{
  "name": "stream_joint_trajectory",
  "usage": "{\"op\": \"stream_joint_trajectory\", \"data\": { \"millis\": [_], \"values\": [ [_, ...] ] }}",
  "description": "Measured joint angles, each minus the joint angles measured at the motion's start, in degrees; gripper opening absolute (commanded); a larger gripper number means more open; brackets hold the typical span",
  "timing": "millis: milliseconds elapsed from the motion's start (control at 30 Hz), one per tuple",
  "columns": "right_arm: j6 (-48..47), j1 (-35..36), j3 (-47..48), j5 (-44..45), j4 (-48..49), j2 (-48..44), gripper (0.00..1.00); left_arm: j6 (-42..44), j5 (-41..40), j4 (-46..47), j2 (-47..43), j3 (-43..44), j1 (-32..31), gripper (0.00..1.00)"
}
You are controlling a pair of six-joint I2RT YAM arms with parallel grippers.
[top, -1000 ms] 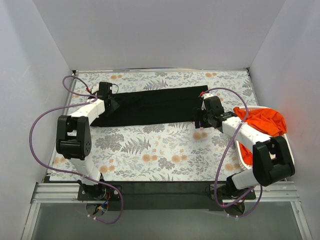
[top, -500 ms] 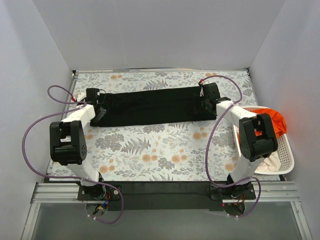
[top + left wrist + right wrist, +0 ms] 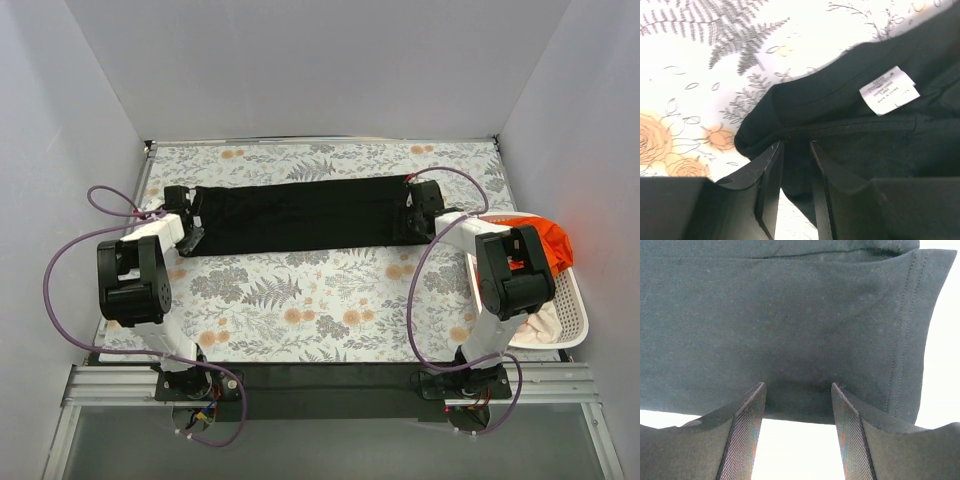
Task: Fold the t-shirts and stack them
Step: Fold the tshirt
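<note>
**Cataloguing 1 black t-shirt, 2 grippers, 1 basket**

Item 1: black t-shirt [image 3: 300,213]. Soft matte knit, folded into 1 long narrow band. It lies flat on the floral table cover [image 3: 300,300], its near end close beside the basket [image 3: 572,318] and the rest stretching away from it. The end nearest the basket shows a double-stitched hem; the end farthest from it carries a small white sewn label [image 3: 887,90].

Item 2: basket. White slatted plastic, rounded rectangle. It holds a crumpled orange t-shirt [image 3: 535,240] and a cream t-shirt [image 3: 545,322].

Item 3: left gripper [image 3: 796,150]. Arm reaches low to the shirt end farthest from the basket. Its fingers are drawn nearly together, still open over the black cloth.

Item 4: right gripper [image 3: 797,387]. Arm bends low beside the basket. The textured fingers stand apart, over the long plain edge.
</note>
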Motion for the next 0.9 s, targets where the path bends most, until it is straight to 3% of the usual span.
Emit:
{"op": "stream_joint_trajectory", "data": {
  "millis": [333, 600, 767, 900],
  "values": [
    [0.9, 0.0, -13.9, -2.9, -6.1, -14.8, 0.56, -1.5, 3.5, -2.0, -14.4, -13.9, 5.6, 0.28],
    [1.7, 1.0, -19.1, -6.8, -16.9, -29.8, 0.57, -0.1, 4.3, -8.0, -32.5, -18.3, 6.3, 0.53],
    [4.5, 6.6, -13.9, -12.1, -13.7, -32.4, 0.58, 1.1, 9.4, -8.1, -39.1, -16.0, 4.3, 0.67],
    [7.5, 10.5, -10.2, -15.7, -7.4, -29.0, 0.58, 2.9, 13.0, -6.2, -38.5, -12.2, -2.6, 0.69]
  ]
}}
